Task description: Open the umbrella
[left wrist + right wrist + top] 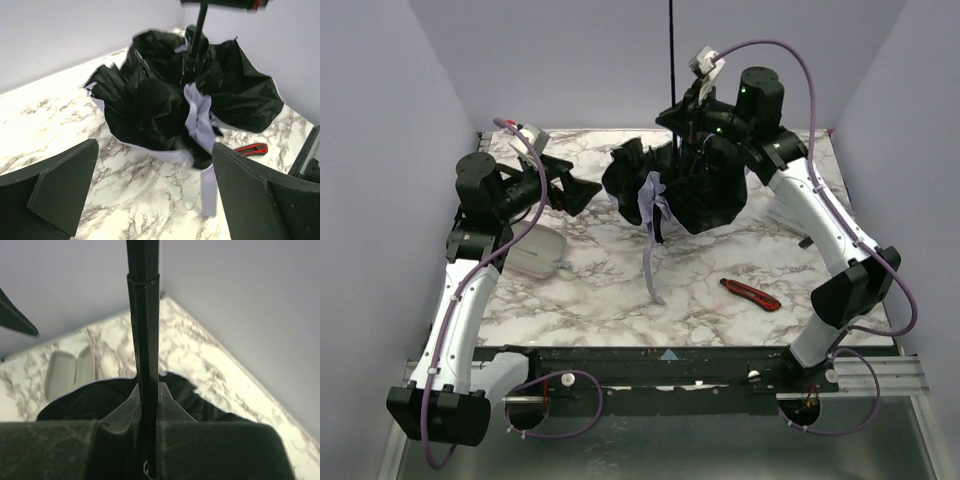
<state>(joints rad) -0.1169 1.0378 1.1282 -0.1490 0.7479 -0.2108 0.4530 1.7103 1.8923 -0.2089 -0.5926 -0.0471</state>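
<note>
The umbrella [670, 190], canopy half spread, stands at the far middle of the tabletop [580, 290], its shaft [145, 340] upright in the clamped right tool [146, 432], seemingly to push the canopy open. Left of it the left tool [155, 180] gapes wide, clear of the fabric.

Top camera looks down from behind; both wrist cameras closely face the umbrella [705, 210] [145, 110] [145, 330], shared by all 3.
</note>
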